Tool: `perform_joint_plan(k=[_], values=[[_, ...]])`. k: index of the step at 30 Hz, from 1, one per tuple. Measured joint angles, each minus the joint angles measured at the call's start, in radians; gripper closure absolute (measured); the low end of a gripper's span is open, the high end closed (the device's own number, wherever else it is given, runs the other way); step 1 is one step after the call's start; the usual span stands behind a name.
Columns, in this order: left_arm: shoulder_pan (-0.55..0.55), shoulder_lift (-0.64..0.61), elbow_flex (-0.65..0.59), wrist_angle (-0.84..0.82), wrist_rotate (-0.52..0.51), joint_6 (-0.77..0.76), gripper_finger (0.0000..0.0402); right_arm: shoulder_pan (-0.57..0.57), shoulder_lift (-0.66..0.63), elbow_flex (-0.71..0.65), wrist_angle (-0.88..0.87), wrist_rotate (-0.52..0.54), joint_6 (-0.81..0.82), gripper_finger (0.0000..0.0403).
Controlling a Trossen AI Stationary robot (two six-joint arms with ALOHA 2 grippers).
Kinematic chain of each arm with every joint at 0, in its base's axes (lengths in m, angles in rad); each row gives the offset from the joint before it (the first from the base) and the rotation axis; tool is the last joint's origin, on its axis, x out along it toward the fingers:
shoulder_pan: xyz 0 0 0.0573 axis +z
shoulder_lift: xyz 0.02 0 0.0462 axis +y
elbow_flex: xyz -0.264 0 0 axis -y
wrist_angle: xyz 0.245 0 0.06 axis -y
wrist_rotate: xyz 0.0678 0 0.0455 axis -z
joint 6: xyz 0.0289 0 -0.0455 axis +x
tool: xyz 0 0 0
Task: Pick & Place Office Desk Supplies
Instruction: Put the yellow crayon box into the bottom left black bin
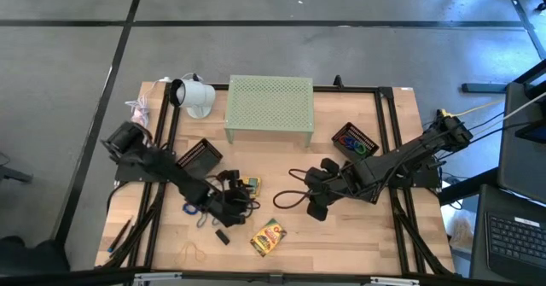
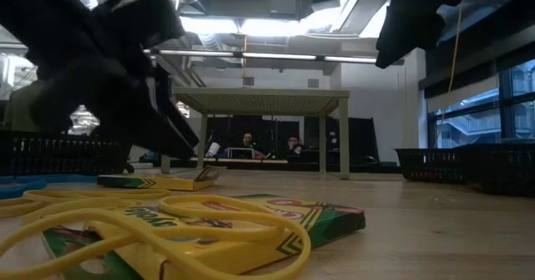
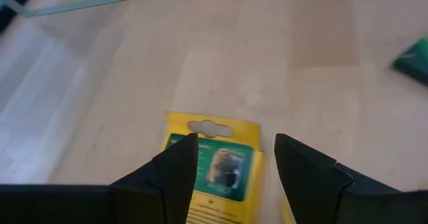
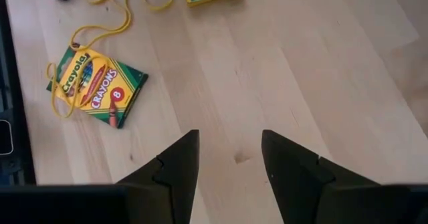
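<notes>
On the wooden tabletop [image 1: 341, 235], a pale green perforated metal stand [image 1: 269, 105] is at the far edge, with a black mesh tray [image 1: 198, 156] near the left arm and another black mesh tray with coloured rings [image 1: 356, 142] beside the right arm. The left hand [image 3: 233, 164] has its fingers apart over a small yellow card pack [image 3: 215, 167], and the right hand [image 4: 229, 158] is also apart, holding nothing, above bare wood. A yellow-green crayon box [image 4: 97, 85] lies flat near the front edge with a yellow rubber band [image 4: 100, 20] lying across it; the small items under the left arm are hard to make out.

Pale matt wooden table [image 4: 281, 63]; printed cardboard crayon box [image 4: 97, 86]; smooth yellow rubber band [image 2: 167, 230]; black mesh tray [image 1: 355, 143].
</notes>
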Motion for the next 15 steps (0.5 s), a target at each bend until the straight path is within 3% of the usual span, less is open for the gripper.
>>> perform_joint_plan(k=[8,15], values=[[0.001,0.071,0.0,0.173,-0.003,0.013,0.0207,0.0,0.0,0.0,0.0,-0.001,0.002,0.0238],[0.004,0.125,0.0,0.176,-0.057,-0.019,0.0207,0.0,0.0,0.0,0.0,-0.001,0.002,0.0238]])
